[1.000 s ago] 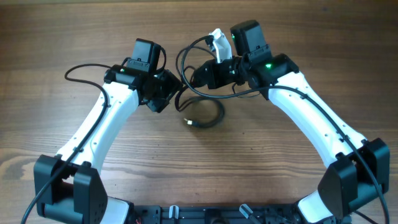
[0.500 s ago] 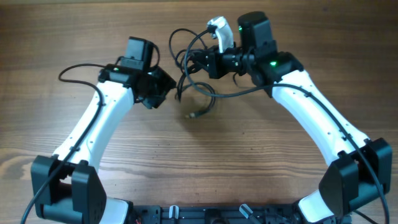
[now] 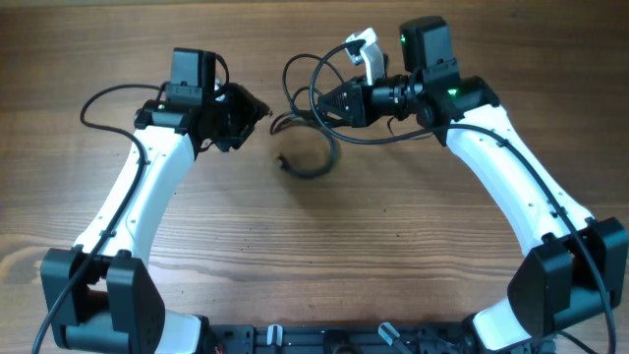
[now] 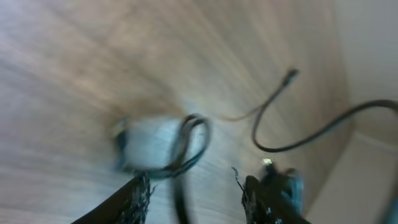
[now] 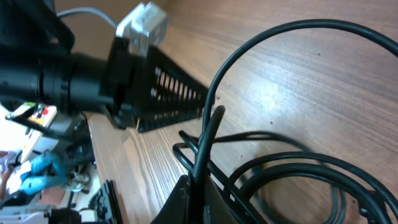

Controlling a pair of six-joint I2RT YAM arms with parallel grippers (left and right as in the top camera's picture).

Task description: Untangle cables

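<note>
— Wooden table point(image 3: 413, 256) from overhead: where are the cables point(image 3: 313, 147)?

— Bunched between both arms, loops rising toward the right gripper point(image 3: 329, 102), one curl hanging in the air. The left gripper point(image 3: 257, 110) sits at the tangle's left edge.

— Left wrist view?

— Badly blurred. Its fingers point(image 4: 138, 194) stand apart with a strand point(image 4: 184, 149) running between them (gripped or not, I cannot tell).

— Right wrist?

— Its jaws are clamped on a cable point(image 5: 208, 140), other loops crowding below.

— Which step?

— Pulling the knot apart, I'd judge. Next move needs each arm to hold a different cord and draw outward without tightening the loops.
</note>
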